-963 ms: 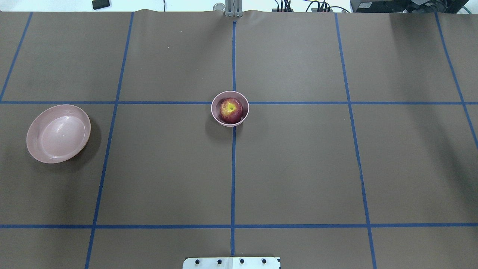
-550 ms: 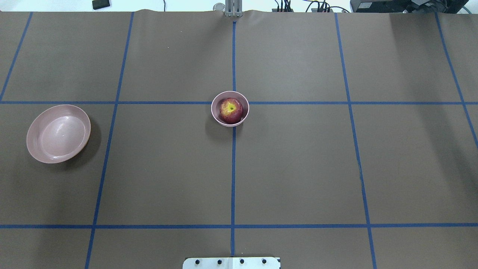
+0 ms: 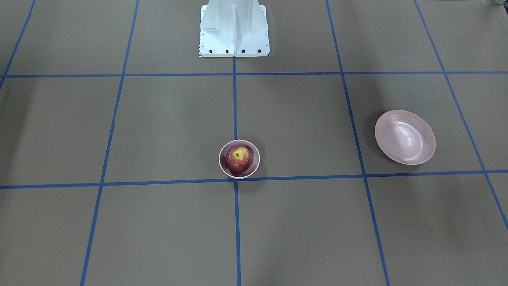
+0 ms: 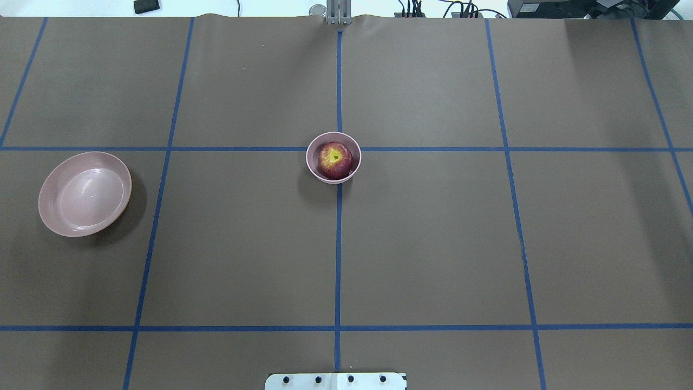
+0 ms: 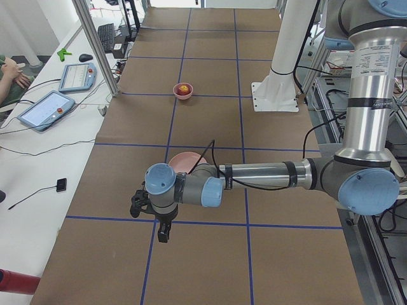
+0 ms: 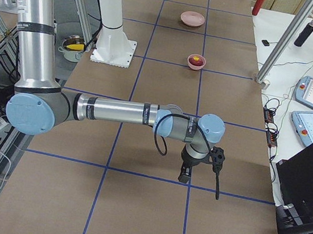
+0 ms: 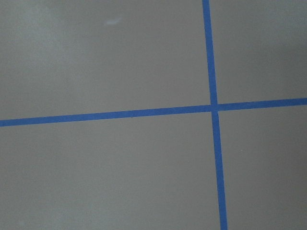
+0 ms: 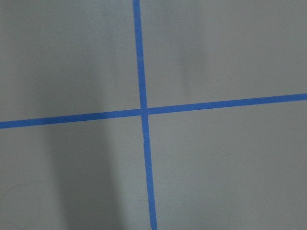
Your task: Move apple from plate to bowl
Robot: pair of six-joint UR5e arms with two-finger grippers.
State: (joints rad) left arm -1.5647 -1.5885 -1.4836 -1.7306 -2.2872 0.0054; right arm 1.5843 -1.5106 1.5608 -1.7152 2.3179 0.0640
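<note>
The dark red apple [image 4: 334, 160] with its yellow stem patch sits inside the small deep pink bowl [image 4: 311, 157] at the table's centre; apple [image 3: 238, 159] and bowl [image 3: 222, 166] also show in the front-facing view. The wide pink plate [image 4: 48, 189] lies empty on the robot's left, and shows in the front-facing view [image 3: 405, 137]. My left gripper [image 5: 151, 217] hangs well above the table beyond the plate near the table's left end. My right gripper [image 6: 198, 170] hangs well above the table near the right end. Both show only in side views, so I cannot tell whether they are open or shut.
The white robot base [image 3: 234, 28] stands at the table's near edge. Blue tape lines [image 4: 338, 244] grid the brown table cover. Tablets [image 5: 49, 108] and cables lie on the side bench, and a metal post [image 6: 282, 41] stands by the table edge.
</note>
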